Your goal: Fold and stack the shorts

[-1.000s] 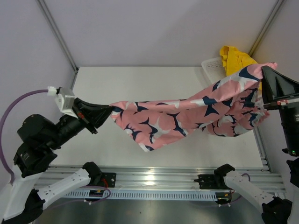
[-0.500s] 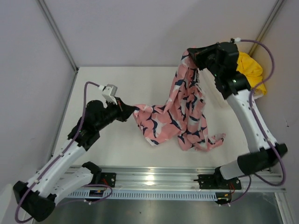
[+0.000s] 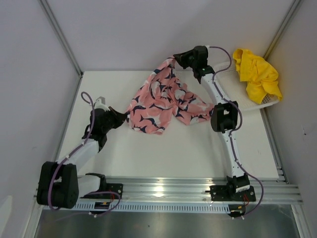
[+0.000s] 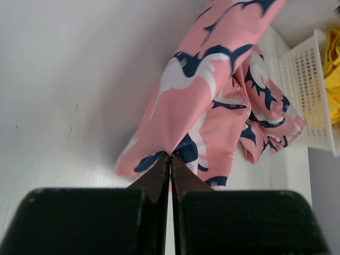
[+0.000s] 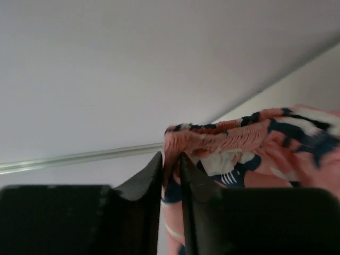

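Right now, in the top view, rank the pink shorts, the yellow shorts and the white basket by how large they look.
1. pink shorts, largest.
2. yellow shorts, bunched on the basket.
3. white basket, judged by its visible part only; the yellow shorts hide much of it, so its rank is unsure.

matt cloth shorts (image 3: pixel 158 101), plastic mesh basket (image 4: pixel 307 90)

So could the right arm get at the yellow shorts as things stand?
Probably not yet: the right gripper is pinching the pink shorts. Otherwise the way looks free; the yellow shorts lie uncovered on the basket, close by on its right.
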